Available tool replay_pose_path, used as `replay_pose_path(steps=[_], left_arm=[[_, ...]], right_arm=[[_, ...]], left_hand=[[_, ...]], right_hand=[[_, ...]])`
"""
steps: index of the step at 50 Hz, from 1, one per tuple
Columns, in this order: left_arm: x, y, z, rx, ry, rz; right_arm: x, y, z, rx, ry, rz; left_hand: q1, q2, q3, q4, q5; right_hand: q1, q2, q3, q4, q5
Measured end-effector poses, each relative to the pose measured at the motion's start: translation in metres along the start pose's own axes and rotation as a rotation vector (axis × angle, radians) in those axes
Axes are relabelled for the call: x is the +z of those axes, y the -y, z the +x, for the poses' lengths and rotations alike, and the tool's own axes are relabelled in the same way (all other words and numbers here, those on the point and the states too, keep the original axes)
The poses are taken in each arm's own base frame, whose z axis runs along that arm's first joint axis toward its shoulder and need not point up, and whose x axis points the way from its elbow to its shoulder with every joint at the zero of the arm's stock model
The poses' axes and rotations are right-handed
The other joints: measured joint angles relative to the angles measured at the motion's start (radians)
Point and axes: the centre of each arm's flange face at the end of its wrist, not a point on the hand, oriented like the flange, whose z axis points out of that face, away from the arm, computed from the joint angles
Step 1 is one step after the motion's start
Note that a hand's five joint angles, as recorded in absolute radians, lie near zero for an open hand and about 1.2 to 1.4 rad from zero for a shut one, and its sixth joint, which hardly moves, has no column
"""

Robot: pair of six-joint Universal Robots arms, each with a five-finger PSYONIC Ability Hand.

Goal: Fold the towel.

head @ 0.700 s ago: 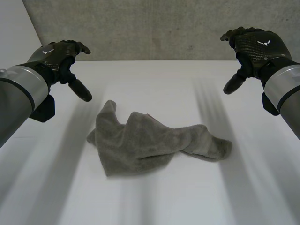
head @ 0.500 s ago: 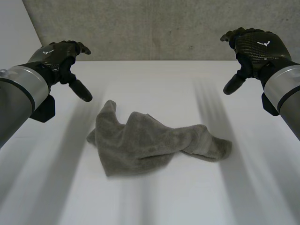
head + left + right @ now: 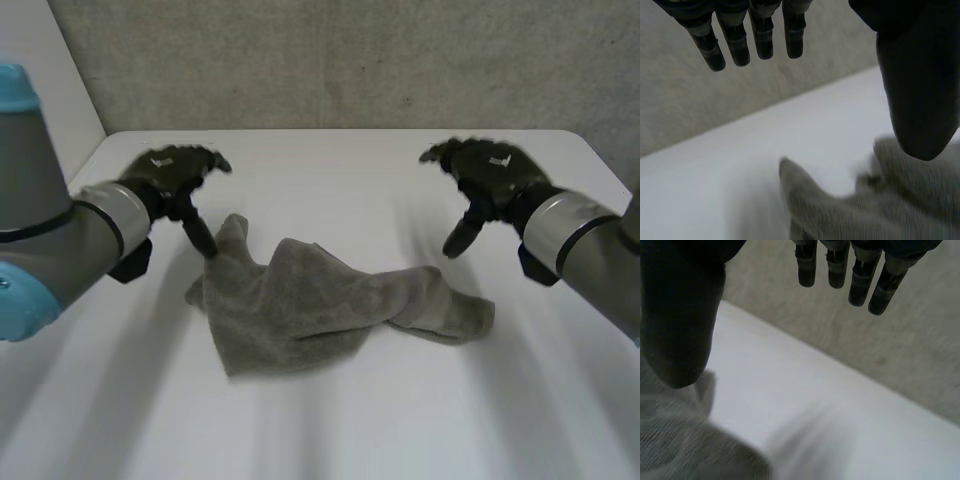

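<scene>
Head view: towel, long axis crosswise

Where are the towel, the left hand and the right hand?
towel point(image 3: 300, 305): head view, middle of the crumpled cloth.
left hand point(image 3: 168, 172): head view, back of the hand.
right hand point(image 3: 493, 166): head view, back of the hand.

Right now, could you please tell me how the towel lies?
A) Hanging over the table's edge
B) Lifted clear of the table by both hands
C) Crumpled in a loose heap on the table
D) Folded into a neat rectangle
C: the towel lies rumpled and uneven on the table, and the left hand and the right hand are both open, with no cloth between fingers and thumb.
</scene>
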Motion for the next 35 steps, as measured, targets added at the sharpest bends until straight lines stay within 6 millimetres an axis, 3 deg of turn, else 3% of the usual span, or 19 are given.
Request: replay_pose_path(steps=[7, 11, 18, 20, 21, 26, 28, 30, 35], left_arm=[[0.017, -0.039, 0.003, 0.122, -0.054, -0.17], [0.021, -0.061, 0.006, 0.183, -0.086, -0.275], [0.022, -0.078, 0.007, 0.231, -0.112, -0.351], [0.023, -0.08, 0.008, 0.234, -0.115, -0.361], [0.023, -0.082, 0.008, 0.234, -0.116, -0.368], [0.021, -0.083, 0.008, 0.232, -0.115, -0.382], [0.02, -0.08, 0.008, 0.232, -0.111, -0.378], [0.02, -0.076, 0.008, 0.233, -0.106, -0.365], [0.023, -0.058, 0.007, 0.237, -0.086, -0.285]], right_arm=[[0.016, -0.043, -0.004, 0.041, 0.055, -0.126], [0.024, -0.069, -0.01, 0.056, 0.084, -0.199], [0.029, -0.101, -0.018, 0.043, 0.128, -0.28], [0.03, -0.105, -0.02, 0.031, 0.137, -0.293], [0.03, -0.108, -0.021, 0.017, 0.145, -0.299], [0.028, -0.106, -0.024, -0.036, 0.161, -0.292], [0.027, -0.102, -0.024, -0.054, 0.164, -0.278], [0.026, -0.094, -0.024, -0.074, 0.164, -0.256], [0.028, -0.071, -0.025, -0.123, 0.171, -0.164]], left_hand=[[0.0, 0.0, 0.0, 0.0, 0.0], [0.0, 0.005, 0.0, 0.0, 0.01], [0.071, 0.142, 0.0, 0.0, 0.156], [0.125, 0.187, 0.0, 0.0, 0.199], [0.208, 0.269, 0.0, 0.0, 0.281], [0.717, 0.776, 0.0, 0.0, 0.792], [0.89, 0.944, 0.0, 0.0, 0.957], [0.973, 1.017, 0.0, 0.0, 1.058], [0.975, 1.017, 0.0, 0.0, 1.065]], right_hand=[[0.028, 0.014, 0.0, 0.0, 0.013], [0.156, 0.128, 0.0, 0.0, 0.164], [0.323, 0.3, 0.0, 0.0, 0.322], [0.416, 0.391, 0.0, 0.0, 0.417], [0.566, 0.546, 0.0, 0.0, 0.562], [1.002, 0.964, 0.0, 0.0, 0.986], [1.076, 1.014, 0.0, 0.0, 1.066], [1.079, 1.014, 0.0, 0.0, 1.07], [1.083, 1.014, 0.0, 0.0, 1.071]])
